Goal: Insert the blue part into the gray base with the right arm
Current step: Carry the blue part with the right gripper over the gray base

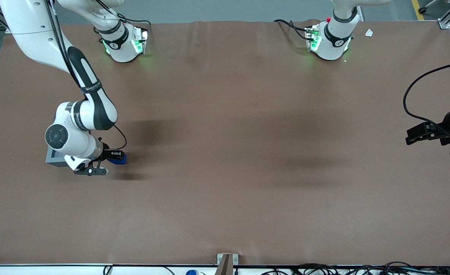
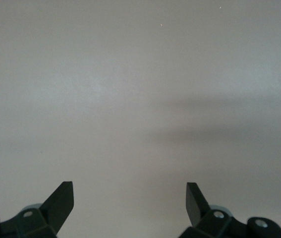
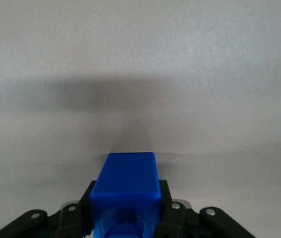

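The small bright-blue plastic block (image 3: 126, 184) sits clamped between my jaws (image 1: 115, 156), one black finger (image 3: 172, 208) pressed against each of its side faces, so my jaws are closed on it and it does not touch the table. From my wrist camera its flat blue face fills the space between the fingers, with only bare surface and a soft dark shadow ahead of it. In the front view the blue block (image 1: 118, 160) pokes out of my jaws just above the brown table (image 1: 225, 172), at the working arm's end. The light-gray plastic cube (image 1: 54, 157) lies just beside my jaws, close under my wrist, and most of it is covered by my white jointed arm with black bands (image 1: 81, 118); only one gray edge and corner show, so I cannot see its recessed top. The blue block is beside the gray cube, not over it or in it.
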You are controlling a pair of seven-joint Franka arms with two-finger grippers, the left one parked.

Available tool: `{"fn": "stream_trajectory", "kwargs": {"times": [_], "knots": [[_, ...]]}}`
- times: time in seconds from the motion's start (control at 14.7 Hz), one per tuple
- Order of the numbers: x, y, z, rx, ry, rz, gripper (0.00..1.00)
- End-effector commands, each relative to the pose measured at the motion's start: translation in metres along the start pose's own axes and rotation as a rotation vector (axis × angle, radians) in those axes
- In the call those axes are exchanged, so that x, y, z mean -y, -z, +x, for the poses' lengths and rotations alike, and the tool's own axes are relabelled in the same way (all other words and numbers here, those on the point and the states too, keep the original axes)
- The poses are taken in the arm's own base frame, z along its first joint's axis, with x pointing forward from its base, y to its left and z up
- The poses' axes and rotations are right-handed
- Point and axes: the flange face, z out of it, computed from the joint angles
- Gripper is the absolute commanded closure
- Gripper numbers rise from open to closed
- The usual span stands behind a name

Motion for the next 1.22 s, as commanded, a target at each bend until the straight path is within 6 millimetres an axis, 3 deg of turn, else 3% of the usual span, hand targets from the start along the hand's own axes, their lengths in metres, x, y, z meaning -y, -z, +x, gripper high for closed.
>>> {"fn": "stream_trajectory", "kwargs": {"times": [0.0, 0.14, 0.27, 0.54, 0.82, 1.16], "knots": [[0.002, 0.014, -0.004, 0.028, -0.007, 0.006, 0.74], [-0.003, 0.034, 0.005, 0.049, -0.006, 0.007, 0.82], [-0.013, 0.066, 0.016, 0.074, -0.016, 0.005, 0.85], [-0.059, 0.116, 0.030, 0.047, -0.001, 0.018, 0.87], [-0.112, 0.133, 0.031, 0.012, 0.009, 0.025, 0.87], [-0.178, 0.133, 0.023, 0.011, 0.057, -0.009, 0.87]]}}
